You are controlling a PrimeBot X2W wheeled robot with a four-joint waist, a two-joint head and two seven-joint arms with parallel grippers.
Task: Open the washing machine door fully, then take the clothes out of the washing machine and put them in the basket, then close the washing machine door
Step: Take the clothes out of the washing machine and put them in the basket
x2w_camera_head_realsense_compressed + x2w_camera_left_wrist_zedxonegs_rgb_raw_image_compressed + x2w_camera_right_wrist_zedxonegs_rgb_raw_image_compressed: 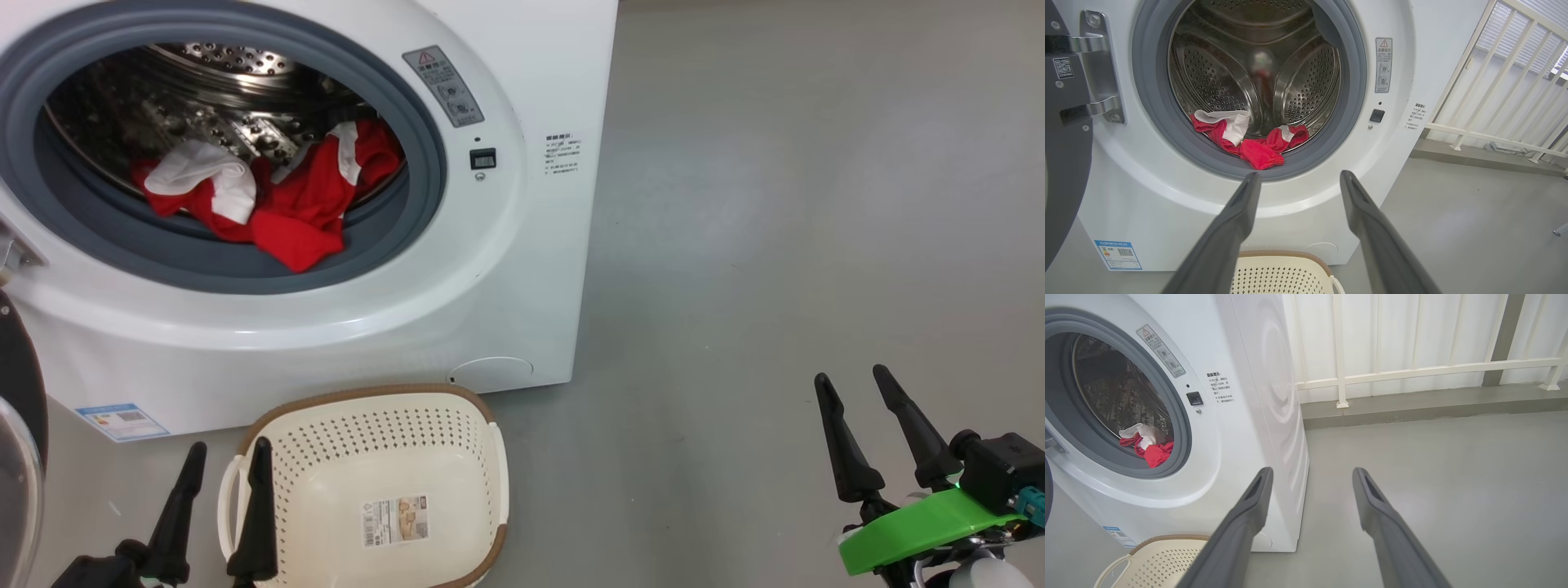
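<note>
Two tools spread wide, empty. Clothes (302, 220) heaped at drum (163, 106) lip, heap running left-right, up ahead of left tool (230, 446), so left's closer; right tool (851, 376) well off. Basket (359, 394) below opening.

Right end effector (851, 373), long dark tapered fingers (841, 445), bright green bracket (922, 529)
</note>
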